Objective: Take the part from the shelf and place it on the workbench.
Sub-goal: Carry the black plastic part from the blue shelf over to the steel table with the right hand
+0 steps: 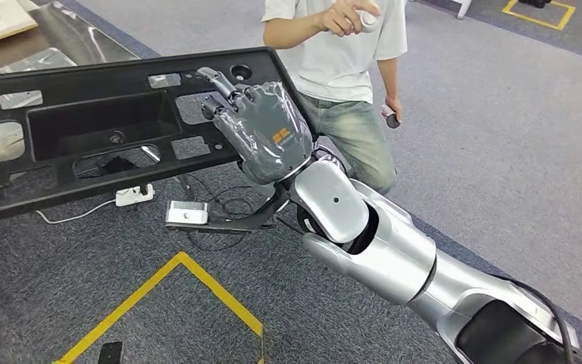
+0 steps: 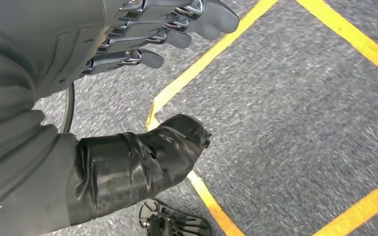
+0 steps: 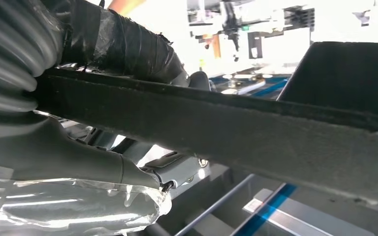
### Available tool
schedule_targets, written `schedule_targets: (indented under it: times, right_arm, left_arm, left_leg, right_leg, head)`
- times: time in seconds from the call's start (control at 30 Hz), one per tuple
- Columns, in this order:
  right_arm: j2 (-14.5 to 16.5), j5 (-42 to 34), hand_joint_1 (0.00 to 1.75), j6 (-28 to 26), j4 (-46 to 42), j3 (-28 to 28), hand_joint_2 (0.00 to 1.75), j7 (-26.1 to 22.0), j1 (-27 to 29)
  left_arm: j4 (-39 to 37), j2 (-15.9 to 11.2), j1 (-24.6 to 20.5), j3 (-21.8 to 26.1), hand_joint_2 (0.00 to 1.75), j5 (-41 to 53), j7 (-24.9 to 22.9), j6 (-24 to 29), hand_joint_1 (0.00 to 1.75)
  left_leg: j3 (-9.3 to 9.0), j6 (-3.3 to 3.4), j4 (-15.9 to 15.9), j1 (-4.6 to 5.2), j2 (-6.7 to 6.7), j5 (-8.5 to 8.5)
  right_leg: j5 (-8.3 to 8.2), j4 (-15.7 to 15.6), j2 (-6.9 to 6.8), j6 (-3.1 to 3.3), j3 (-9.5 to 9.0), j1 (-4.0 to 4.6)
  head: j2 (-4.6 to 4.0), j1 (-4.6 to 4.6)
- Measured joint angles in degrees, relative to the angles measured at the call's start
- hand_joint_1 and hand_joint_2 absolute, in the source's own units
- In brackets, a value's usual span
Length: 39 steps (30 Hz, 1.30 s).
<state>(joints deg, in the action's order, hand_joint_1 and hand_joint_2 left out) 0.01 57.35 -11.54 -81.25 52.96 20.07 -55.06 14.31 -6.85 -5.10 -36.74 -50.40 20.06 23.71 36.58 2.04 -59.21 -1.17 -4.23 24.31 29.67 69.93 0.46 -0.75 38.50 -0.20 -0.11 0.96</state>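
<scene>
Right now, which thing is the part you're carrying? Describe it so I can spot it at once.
Follow the silver right arm up to the right hand. It grips the end of a long black plastic panel that stretches away to the left above the grey carpet. Its many cut-out openings set it apart from the small white box on the floor below.

A person (image 1: pixel 341 68) in a white shirt and jeans crouches at about one o'clock on the grey carpet (image 1: pixel 500 136), holding a small white object (image 1: pixel 367 18) in one raised hand and a dark one (image 1: pixel 391 118) in the lowered hand. Yellow floor tape (image 1: pixel 197 277) runs at six o'clock. A white power strip (image 1: pixel 134 196) and the right arm's small camera are near centre.
</scene>
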Motion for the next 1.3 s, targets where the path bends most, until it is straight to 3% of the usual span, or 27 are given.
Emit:
schedule_targets:
  times: [0.07,0.1,0.13,0.2,0.27,0.37,0.43,0.47,0.57,0.63,0.7,0.77,0.83,0.9,0.93,0.97,1.0,1.07,1.13,1.23,1.3]
  right_arm:
    - [0.0,0.0,1.75,0.0,0.0,0.0,1.75,0.0,-0.1]
    - [0.0,0.0,1.75,0.0,0.1,0.0,1.75,0.0,-0.2]
    - [0.0,0.0,1.75,0.0,0.1,0.0,1.75,0.0,-0.3]
    - [0.0,0.0,1.75,0.0,0.1,0.0,1.75,0.0,-0.3]
    - [0.1,0.1,1.75,0.0,0.2,0.0,1.75,0.0,-0.4]
    - [0.1,0.3,1.75,0.0,0.3,0.0,1.75,0.2,-0.4]
    - [-0.1,0.4,1.75,0.1,0.4,0.0,1.75,0.4,0.0]
    - [-0.2,0.4,1.75,0.1,0.4,0.0,1.75,0.5,0.1]
    - [-0.4,0.6,1.75,0.1,0.3,0.0,1.75,0.8,0.3]
    - [-0.5,0.7,1.75,0.2,0.0,0.0,1.75,1.0,0.4]
    - [-0.7,0.7,1.75,0.2,-0.3,0.0,1.75,1.1,0.5]
    - [-0.8,0.8,1.75,0.4,-0.6,0.0,1.75,1.1,0.6]
    - [-1.0,0.9,1.75,0.5,-0.9,0.0,1.75,1.2,0.7]
    - [-1.2,0.9,1.75,0.5,-0.9,0.0,1.75,1.2,1.0]
    - [-1.3,0.9,1.75,0.5,-0.9,0.0,1.75,1.2,1.3]
    - [-1.4,0.9,1.75,0.5,-0.9,0.0,1.75,1.1,1.5]
    - [-1.4,0.9,1.75,0.5,-0.9,0.0,1.75,1.0,1.6]
    - [-1.4,0.9,1.75,0.4,-0.9,0.0,1.75,0.7,1.5]
    - [-1.4,0.9,1.75,0.3,-0.9,0.0,1.75,0.4,1.4]
    - [-1.3,0.8,1.75,0.1,-0.8,0.0,1.75,0.0,1.3]
    - [-1.0,0.6,1.75,-0.2,-0.5,0.0,1.75,-0.3,1.1]
  left_arm:
    - [0.0,0.0,-0.1,0.0,1.75,0.0,0.0,0.0,0.00]
    - [0.0,0.0,-0.1,0.0,1.75,0.0,0.0,0.0,0.00]
    - [0.0,0.0,-0.1,0.0,1.75,0.0,-0.1,0.0,0.00]
    - [0.0,-0.1,0.2,0.0,1.75,0.0,-0.5,-0.1,0.00]
    - [-0.1,-0.3,0.4,0.0,1.75,0.0,-0.9,-0.2,0.00]
    - [-0.1,-0.5,0.1,0.0,1.75,0.1,-1.1,-0.7,0.00]
    - [-0.1,-0.6,0.1,0.0,1.75,0.2,-1.1,-0.9,0.00]
    - [-0.1,-0.6,0.2,0.0,1.75,0.3,-1.1,-0.9,0.00]
    - [-0.1,-0.8,0.1,0.0,1.75,0.4,-1.0,-1.0,0.00]
    - [-0.1,-0.8,-0.1,0.0,1.75,0.4,-0.9,-0.9,0.00]
    - [-0.1,-0.9,0.0,0.0,1.75,0.4,-0.9,-0.9,0.00]
    - [-0.1,-0.9,0.1,0.0,1.75,0.3,-0.9,-0.8,0.00]
    - [-0.1,-0.9,0.0,0.0,1.75,0.1,-0.7,-0.8,0.00]
    - [-0.1,-0.9,-0.2,0.0,1.75,0.0,-0.7,-0.7,0.00]
    - [-0.1,-0.9,-0.1,0.0,1.75,-0.1,-0.7,-0.7,0.00]
    - [-0.1,-0.9,-0.1,0.0,1.75,-0.1,-0.7,-0.7,0.00]
    - [-0.1,-0.8,-0.1,0.0,1.75,-0.2,-0.7,-0.6,0.00]
    - [-0.1,-0.7,-0.1,0.0,1.75,-0.2,-0.7,-0.6,0.00]
    - [-0.1,-0.7,-0.2,0.0,1.75,-0.2,-0.7,-0.5,0.00]
    - [-0.1,-0.7,0.1,0.0,1.75,-0.2,-0.8,-0.5,0.00]
    - [-0.1,-0.6,0.3,0.0,1.75,-0.2,-0.8,-0.4,0.00]
  left_leg:
    - [0.14,-0.40,-0.1,-0.03,-1.32,-0.16]
    - [0.33,-0.72,0.0,-0.09,-1.85,-0.31]
    - [0.55,-1.12,0.1,-0.20,-2.39,-0.49]
    - [0.90,-1.96,0.5,-0.45,-3.24,-0.90]
    - [1.70,-2.53,-0.8,-0.34,-1.62,0.12]
    - [6.02,-2.96,-10.6,-0.11,2.77,5.06]
    - [7.72,-3.07,-14.5,-0.12,3.55,5.90]
    - [6.95,-3.05,-13.3,-0.11,3.82,4.81]
    - [1.36,-2.56,-2.9,0.34,6.65,0.83]
    - [0.05,-1.76,-0.2,0.83,7.53,0.72]
    - [0.08,-1.07,-0.1,0.79,6.38,0.63]
    - [-0.06,-0.59,0.2,0.44,5.39,0.45]
    - [-0.11,-0.17,0.3,0.22,4.37,0.32]
    - [-0.06,0.01,0.3,0.23,3.09,0.29]
    - [-0.06,0.02,0.3,0.23,2.34,0.29]
    - [-0.09,0.03,0.2,0.22,1.54,0.29]
    - [-0.15,0.01,0.2,0.20,0.76,0.28]
    - [-0.09,-0.19,0.1,0.16,-0.72,0.25]
    - [0.32,-0.77,0.1,0.06,-1.96,0.03]
    - [0.84,-1.90,0.4,-0.24,-3.27,-0.34]
    - [1.99,-2.43,-2.1,-0.01,-1.01,1.29]
  right_leg:
    - [-2.75,-7.7,2.39,0.31,-3.64,-0.19]
    - [-3.21,-9.8,3.23,0.39,-4.63,-0.22]
    - [-3.09,-10.5,3.58,0.43,-4.95,-0.09]
    - [-3.45,-11.1,2.46,0.82,-5.17,-0.02]
    - [-3.98,-11.9,1.16,1.52,-5.46,-0.19]
    - [-4.12,-12.2,-0.97,2.11,-5.56,0.11]
    - [-3.94,-12.1,-2.44,2.25,-5.55,0.33]
    - [-3.80,-12.0,-3.12,2.23,-5.56,0.36]
    - [-3.13,-11.3,-4.81,1.77,-5.53,0.61]
    - [-2.78,-11.0,-5.65,1.29,-5.52,0.96]
    - [-2.51,-10.9,-6.29,0.82,-5.70,1.13]
    - [-1.21,-9.4,-4.52,0.22,-5.19,0.93]
    - [2.02,-3.7,-1.68,-0.24,-2.56,0.61]
    - [4.81,3.6,-0.82,-0.40,1.03,0.49]
    - [4.79,5.3,-0.79,-0.42,1.98,0.44]
    - [3.66,4.7,-0.72,-0.36,1.91,0.36]
    - [1.64,2.0,-0.43,-0.22,0.80,0.27]
    - [-2.17,-5.9,1.83,0.19,-2.62,0.00]
    - [-3.28,-10.3,3.71,0.42,-4.62,-0.14]
    - [-3.46,-11.4,2.41,0.95,-5.14,-0.12]
    - [-3.91,-12.2,1.04,1.63,-5.53,-0.33]
  head:
    - [0.00,0.03]
    - [0.00,0.04]
    - [0.00,0.05]
    - [0.00,0.04]
    - [0.00,0.29]
    - [0.00,0.67]
    - [0.00,0.67]
    - [0.00,0.67]
    - [0.00,0.68]
    - [0.00,0.62]
    - [0.00,0.57]
    - [0.00,0.55]
    - [0.00,0.49]
    - [0.00,0.46]
    - [0.00,0.45]
    - [0.00,0.45]
    - [0.00,0.45]
    - [0.00,0.49]
    - [0.00,0.50]
    - [0.00,0.53]
    - [0.00,0.90]
